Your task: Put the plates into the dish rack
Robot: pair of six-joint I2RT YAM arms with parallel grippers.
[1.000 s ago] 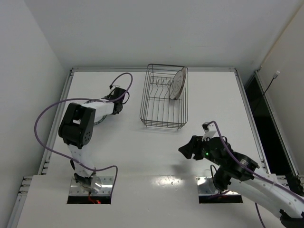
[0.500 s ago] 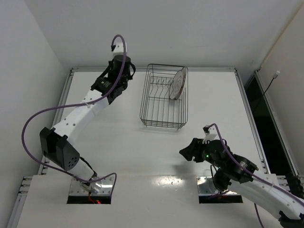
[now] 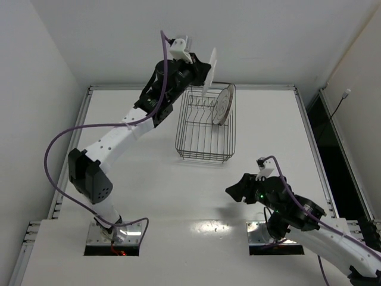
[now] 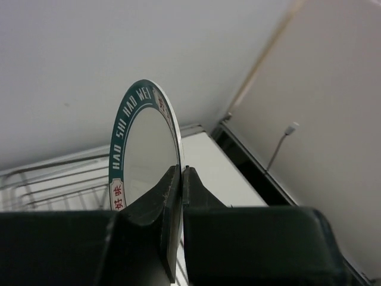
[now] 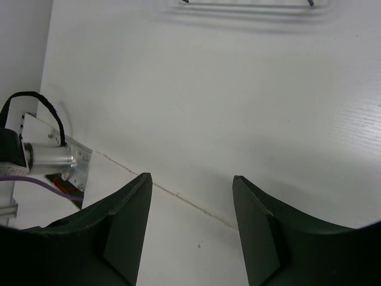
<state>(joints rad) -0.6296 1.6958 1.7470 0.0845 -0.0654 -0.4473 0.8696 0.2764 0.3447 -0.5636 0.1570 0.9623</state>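
Observation:
My left gripper (image 3: 202,74) is shut on the dark-green-rimmed plate (image 4: 140,149), held on edge and upright above the far left part of the dish rack (image 3: 205,122); the plate also shows in the top view (image 3: 210,72). In the left wrist view the jaws (image 4: 180,173) pinch the plate's lower rim. The white plate with a grey rim ring (image 3: 223,104) stands on edge at the rack's far right. The orange-patterned plate is out of view. My right gripper (image 3: 233,190) is open and empty, low over the near right table; its fingers (image 5: 128,223) frame bare table.
The rack's wire edge (image 5: 250,5) shows at the top of the right wrist view. The left arm's purple cable (image 3: 59,155) loops over the left side. The left arm's base mount (image 5: 56,161) lies at the left of the right wrist view. Walls close the table behind and at both sides.
My left arm has swung from the far left table up and right, carrying the green-rimmed plate to above the rack. The right arm has barely moved.

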